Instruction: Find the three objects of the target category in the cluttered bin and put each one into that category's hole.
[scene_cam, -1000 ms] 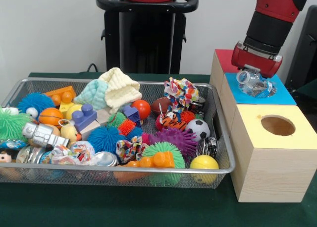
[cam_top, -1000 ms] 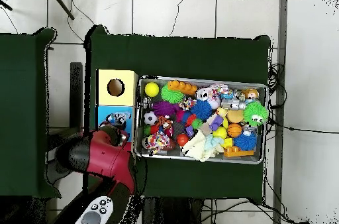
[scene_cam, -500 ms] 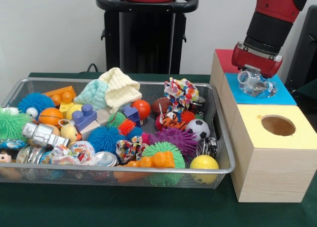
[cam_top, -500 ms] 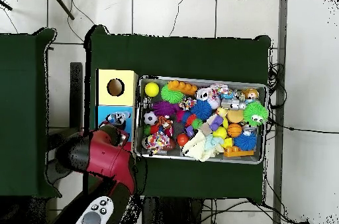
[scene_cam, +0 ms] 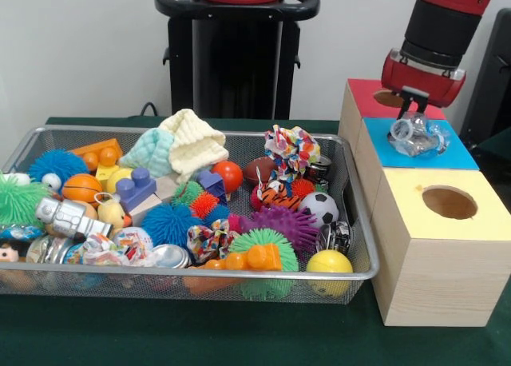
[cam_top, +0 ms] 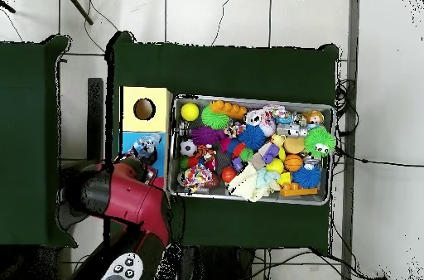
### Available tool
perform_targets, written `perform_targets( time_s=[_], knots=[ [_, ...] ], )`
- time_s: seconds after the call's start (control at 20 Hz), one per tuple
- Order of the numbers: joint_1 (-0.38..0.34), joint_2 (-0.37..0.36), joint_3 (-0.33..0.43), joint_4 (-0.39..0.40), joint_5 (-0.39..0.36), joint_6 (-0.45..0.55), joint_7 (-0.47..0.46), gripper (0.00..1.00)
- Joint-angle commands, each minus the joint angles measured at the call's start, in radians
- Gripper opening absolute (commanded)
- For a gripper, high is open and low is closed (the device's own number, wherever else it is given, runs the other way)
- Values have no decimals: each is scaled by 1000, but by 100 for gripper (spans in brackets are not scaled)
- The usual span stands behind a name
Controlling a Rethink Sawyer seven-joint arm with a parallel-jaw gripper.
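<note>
The cluttered bin [scene_cam: 200, 133] is a wide wire-mesh basket full of toys; it also shows in the overhead view [cam_top: 248, 99]. To its right stand three wooden boxes with a red top [scene_cam: 363, 94], a blue top [scene_cam: 459, 154] and a yellow top [scene_cam: 415, 198], each with a round hole. A clear crumpled plastic object [scene_cam: 417, 134] is at the blue top over its hole, and shows in the overhead view [cam_top: 146, 146]. My gripper [scene_cam: 409, 110] hangs just above it, with the plastic between its fingers.
The bin holds a yellow ball [scene_cam: 329, 262], a soccer ball [scene_cam: 319, 208], spiky balls, orange bricks [scene_cam: 247, 259], cloths [scene_cam: 188, 142] and a silver robot toy [scene_cam: 68, 216]. The black pedestal [scene_cam: 235, 54] stands behind. The yellow box's hole [scene_cam: 448, 202] is uncovered.
My gripper has risen off the blue box. The clear plastic object is still between its fingers at the blue top.
</note>
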Motion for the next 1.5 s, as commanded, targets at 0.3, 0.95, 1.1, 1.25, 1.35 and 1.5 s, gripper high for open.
perform_targets(
  time_s=[0.3,0.95,1.1,1.25,1.35,1.5],
  knots=[
    [-57,-66,103,-33,7,103,215,0],
    [-75,-55,146,-3,9,7,194,0],
    [-74,-61,141,-5,4,28,196,0],
    [-74,-71,128,-20,-3,73,196,0],
    [-68,-73,110,-45,-9,116,208,0],
    [-56,-61,89,-89,-9,160,241,0]
  ],
)
